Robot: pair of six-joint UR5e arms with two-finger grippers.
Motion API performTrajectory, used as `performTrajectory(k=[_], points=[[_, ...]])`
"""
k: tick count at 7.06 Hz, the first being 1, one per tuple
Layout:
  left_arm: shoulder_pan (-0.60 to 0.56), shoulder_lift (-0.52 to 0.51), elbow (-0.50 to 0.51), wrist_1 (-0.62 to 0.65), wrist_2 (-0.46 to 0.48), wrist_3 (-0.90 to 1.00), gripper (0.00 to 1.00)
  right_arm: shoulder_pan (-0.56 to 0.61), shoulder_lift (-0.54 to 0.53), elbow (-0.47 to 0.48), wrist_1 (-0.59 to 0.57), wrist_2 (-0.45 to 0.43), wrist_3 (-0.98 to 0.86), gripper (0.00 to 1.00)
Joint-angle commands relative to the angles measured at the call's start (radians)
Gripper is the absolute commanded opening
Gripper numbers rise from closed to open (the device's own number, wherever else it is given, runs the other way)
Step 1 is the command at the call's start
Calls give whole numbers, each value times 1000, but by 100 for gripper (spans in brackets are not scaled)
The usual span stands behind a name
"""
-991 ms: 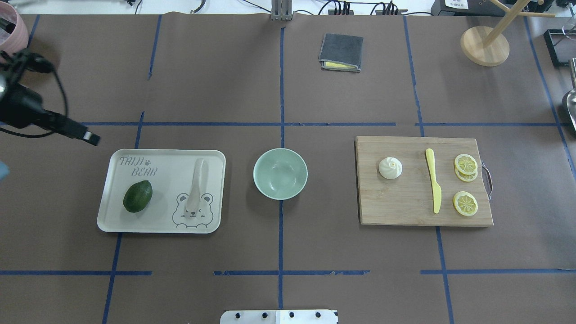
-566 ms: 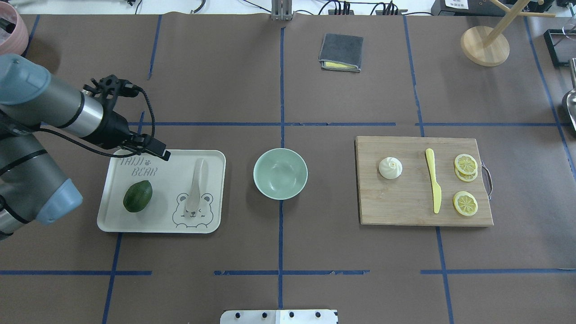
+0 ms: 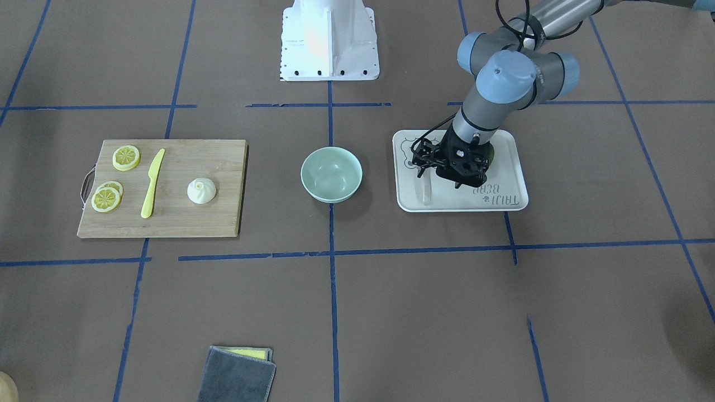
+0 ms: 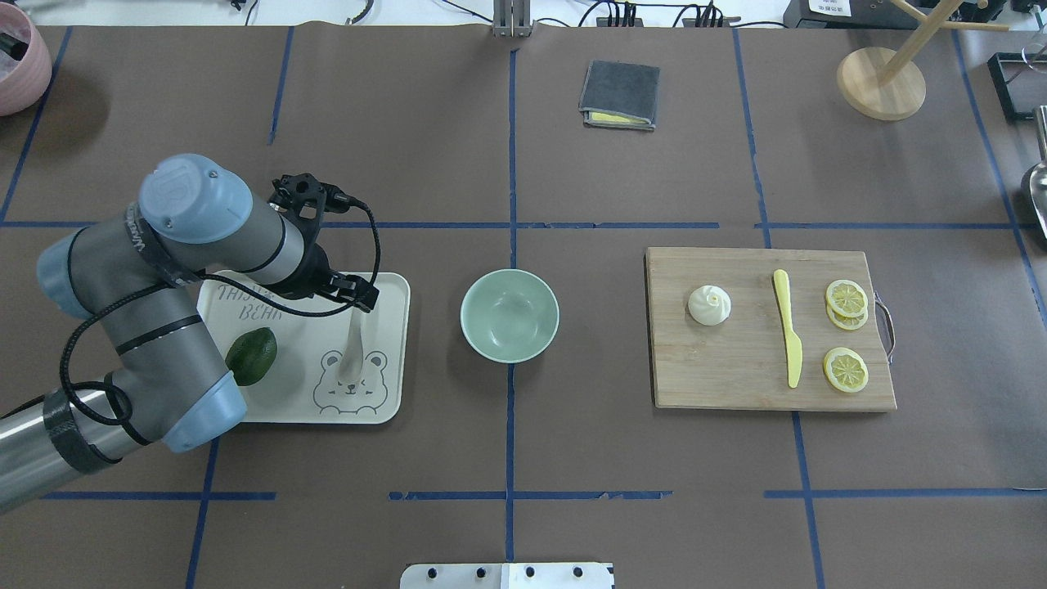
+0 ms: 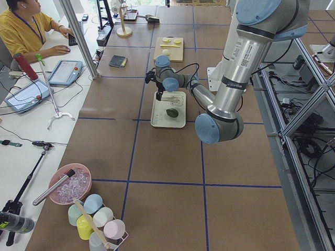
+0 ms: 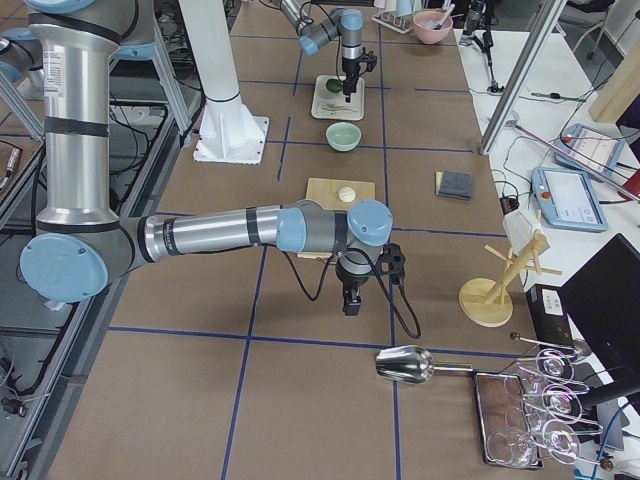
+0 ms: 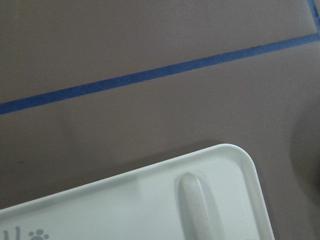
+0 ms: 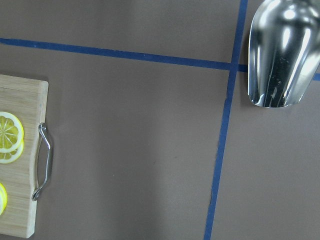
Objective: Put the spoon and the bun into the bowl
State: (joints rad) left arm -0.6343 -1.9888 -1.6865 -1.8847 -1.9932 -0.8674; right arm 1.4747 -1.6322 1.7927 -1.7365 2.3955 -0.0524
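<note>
1. My left pincer [image 4: 362,296] hangs over the far corner of the cream tray [image 4: 298,331], right above the tip of the spoon's handle. Its jaws are wide open, and they do not touch the handle.
2. The spoon [image 4: 354,353] lies flat on the tray, its scoop on the printed bear face and its handle pointing away from me. My left wrist camera sees only the handle's end and the tray's rounded corner.
3. A dark green avocado [image 4: 252,356] lies on the same tray, apart from the spoon and partly under my left arm.
4. The bowl [image 4: 489,329] stands on the table [image 4: 507,442] just beside the tray, between it and the wooden cutting board [image 4: 736,372]. Nothing is in the bowl.
5. The bun [image 4: 709,305] sits upright on the board's end nearest the bowl. A yellow knife [image 4: 788,327] lies beside the bun, with lemon slices [image 4: 846,370] beyond the knife.
6. My right pincer [image 6: 350,300] points down at bare table past the board's handle end, near a metal scoop [image 8: 282,55]. It is empty, but only the side view shows it, so I cannot tell whether it is open or closed.
</note>
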Motion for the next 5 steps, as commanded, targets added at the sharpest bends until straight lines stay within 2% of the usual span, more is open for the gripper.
performTrajectory(k=[1, 3, 4, 5], points=[[42, -21, 42, 4, 28, 1, 86, -1, 0, -2, 0, 1, -7, 100], [48, -25, 54, 4, 28, -2, 70, -1, 0, -4, 0, 1, -9, 100], [48, -24, 54, 4, 27, -2, 55, -2, 0, -6, 0, 2, -7, 100], [48, -24, 54, 4, 27, -2, 27, -2, 0, -6, 0, 2, -7, 100]])
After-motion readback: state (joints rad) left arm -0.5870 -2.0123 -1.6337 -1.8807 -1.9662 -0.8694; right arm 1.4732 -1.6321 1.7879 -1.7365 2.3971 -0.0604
